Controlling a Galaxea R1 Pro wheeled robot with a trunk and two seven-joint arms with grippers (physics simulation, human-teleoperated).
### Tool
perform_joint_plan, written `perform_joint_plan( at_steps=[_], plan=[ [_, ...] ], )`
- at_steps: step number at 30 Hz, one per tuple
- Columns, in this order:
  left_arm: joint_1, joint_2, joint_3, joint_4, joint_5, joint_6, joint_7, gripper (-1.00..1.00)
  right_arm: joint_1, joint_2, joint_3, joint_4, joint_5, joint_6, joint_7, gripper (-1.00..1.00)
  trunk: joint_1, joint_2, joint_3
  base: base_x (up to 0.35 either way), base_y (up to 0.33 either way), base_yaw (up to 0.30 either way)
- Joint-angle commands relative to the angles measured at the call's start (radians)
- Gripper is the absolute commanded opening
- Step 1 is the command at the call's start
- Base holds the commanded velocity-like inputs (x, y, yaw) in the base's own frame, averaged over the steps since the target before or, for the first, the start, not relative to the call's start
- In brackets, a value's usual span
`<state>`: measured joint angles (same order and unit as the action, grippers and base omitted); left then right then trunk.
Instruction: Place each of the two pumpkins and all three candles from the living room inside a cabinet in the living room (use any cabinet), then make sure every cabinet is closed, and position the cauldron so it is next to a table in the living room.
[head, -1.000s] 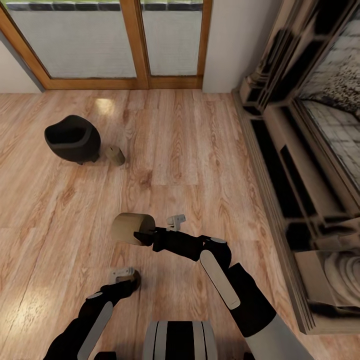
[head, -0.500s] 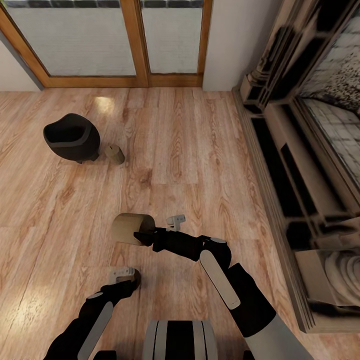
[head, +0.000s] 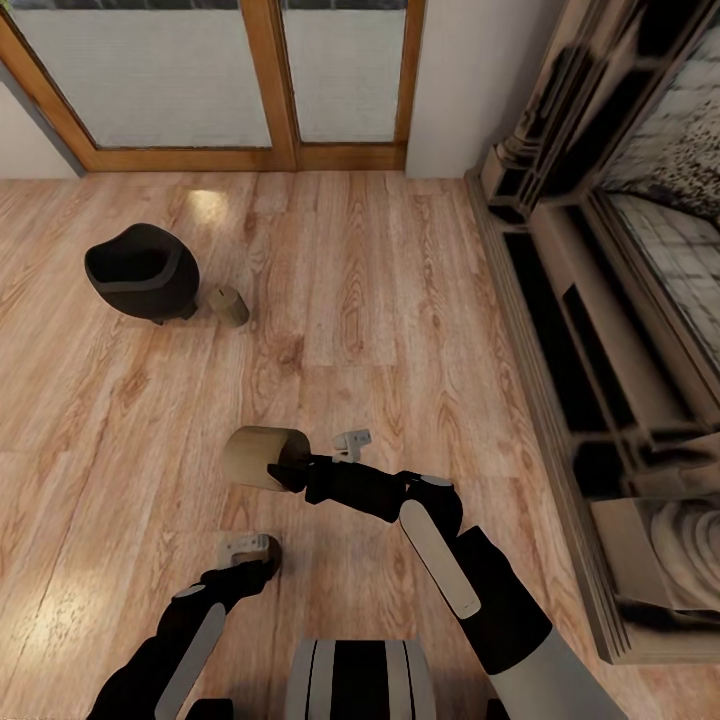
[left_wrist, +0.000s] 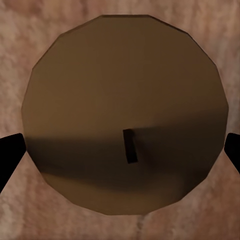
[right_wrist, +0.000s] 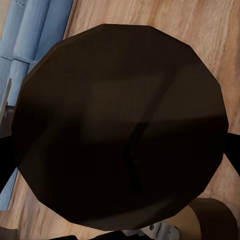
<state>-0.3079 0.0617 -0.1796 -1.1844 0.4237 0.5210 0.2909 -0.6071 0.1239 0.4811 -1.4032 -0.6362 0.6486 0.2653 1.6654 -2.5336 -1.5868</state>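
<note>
Candle (head: 264, 457), stubby beige cylinder, sits clamped in right gripper (head: 285, 470).

The floor (head: 380, 300) was varnished wood planks, warm brown with strong grain and a soft sheen that caught pale patches of light. The door frame (head: 270, 80) was smooth orange-brown wood around matt, frosted-looking panes. The cauldron (head: 142, 270) looked matt black, faintly rough. The candles (head: 228, 305) had dull, waxy beige sides; the one in the right claw (head: 283, 468) showed a smooth, shadowed top with a dark wick. The arms were matt black with pale grey, plastic-looking panels. The fireplace (head: 600, 330) appeared as weathered stone.
</note>
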Motion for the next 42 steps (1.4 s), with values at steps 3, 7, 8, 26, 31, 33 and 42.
perform_joint_plan(
  at_steps=[3, 7, 8, 26, 31, 33, 42],
  plan=[
    [0.0, 0.001, -0.003, -0.001, 0.01, 0.002, 0.01, 1.0, 0.0, 0.0, -0.001, 0.0, -0.002, 0.005, 0.002, -1.0, 0.0, 0.0, -0.001, 0.0, 0.0, 0.0],
    [0.0, 0.001, -0.002, -0.001, 0.014, 0.002, 0.01, 1.0, 0.0, 0.0, -0.001, 0.0, -0.002, 0.005, 0.002, -1.0, 0.0, 0.0, -0.001, 0.0, 0.0, 0.0],
    [0.0, 0.001, -0.002, -0.001, 0.014, 0.002, 0.01, -1.0, 0.0, 0.0, -0.001, 0.0, -0.002, 0.005, 0.002, -1.0, 0.0, 0.0, -0.001, 0.0, 0.0, 0.0],
    [0.0, 0.003, 0.003, -0.001, 0.018, 0.002, 0.01, -1.0, 0.0, 0.002, -0.001, 0.0, -0.002, 0.005, 0.002, -1.0, 0.0, 0.0, -0.001, 0.0, 0.0, 0.0],
    [0.0, 0.003, 0.003, -0.001, 0.018, 0.002, 0.01, -1.0, 0.0, 0.001, -0.001, 0.001, -0.002, 0.005, 0.002, -1.0, 0.0, 0.0, -0.001, 0.0, 0.0, 0.0],
    [0.0, 0.003, 0.003, -0.001, 0.018, 0.002, 0.01, -1.0, 0.0, 0.001, -0.001, 0.001, -0.002, 0.005, 0.002, -1.0, 0.0, 0.0, -0.001, 0.0, 0.0, 0.0],
    [0.0, 0.003, 0.002, -0.001, 0.018, 0.002, 0.008, -1.0, 0.0, 0.001, -0.001, 0.002, -0.002, 0.005, 0.002, -1.0, -0.002, 0.0, 0.011, 0.0, 0.0, 0.0]
  ],
)
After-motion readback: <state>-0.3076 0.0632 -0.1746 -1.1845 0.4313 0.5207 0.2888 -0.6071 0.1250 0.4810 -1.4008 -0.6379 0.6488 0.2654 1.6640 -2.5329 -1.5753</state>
